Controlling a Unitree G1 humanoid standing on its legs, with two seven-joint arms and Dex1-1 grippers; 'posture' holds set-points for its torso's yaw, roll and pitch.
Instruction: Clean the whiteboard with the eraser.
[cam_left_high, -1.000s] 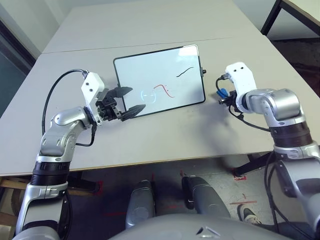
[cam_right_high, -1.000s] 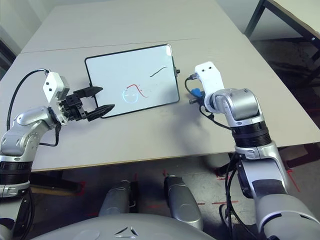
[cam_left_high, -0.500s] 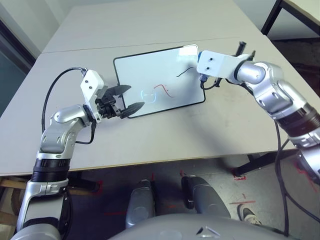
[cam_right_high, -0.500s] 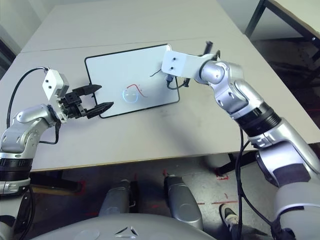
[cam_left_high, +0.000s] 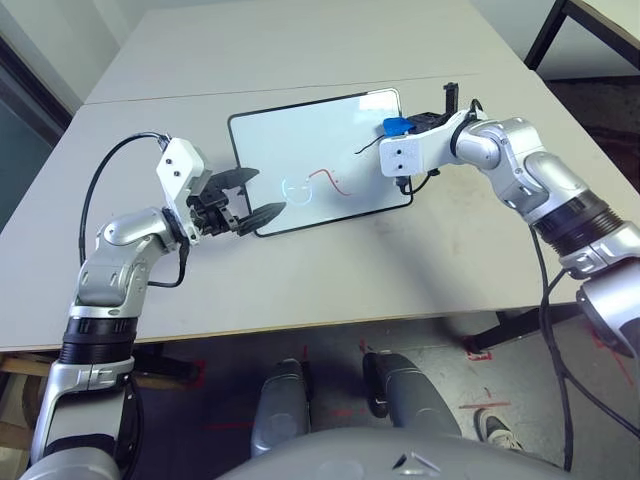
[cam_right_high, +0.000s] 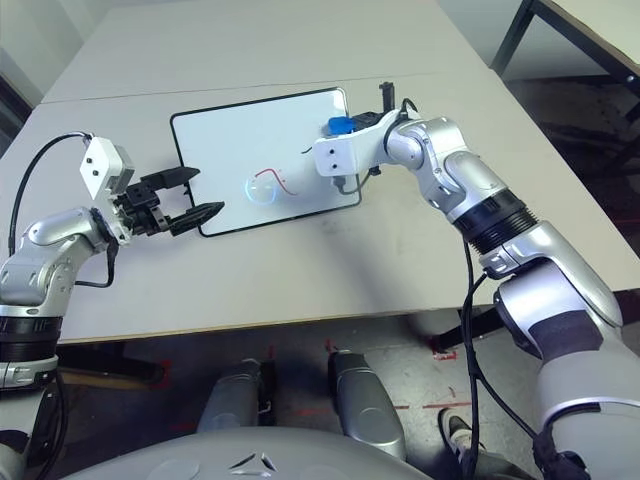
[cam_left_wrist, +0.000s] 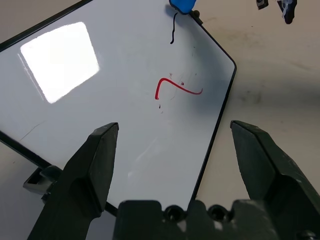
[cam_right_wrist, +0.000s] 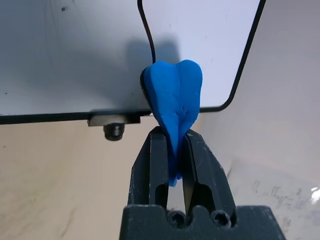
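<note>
Whiteboard cleaning at the moment of first contact: one board lies flat near the middle of the grey table, its long sides running left to right, and carries two marks, a black squiggle near its right edge and a red squiggle nearer the centre. One blue eraser is pinched between the black fingers of the right gripper, which are pressed onto its lower part so that the rounded end projects forward; that end sits over the board's right edge, at the tip of the black squiggle and beside the small black side knob. Whether the eraser actually touches the surface cannot be told. The left gripper hangs at the board's lower left corner with its two fingers spread wide and holding nothing. The step in hand is judged to be the start of wiping, with both marks still intact. The next move would call for pressing the eraser down and drawing it leftward along the black mark, then on to the red one, perhaps with the left gripper steadying the board against sliding.
</note>
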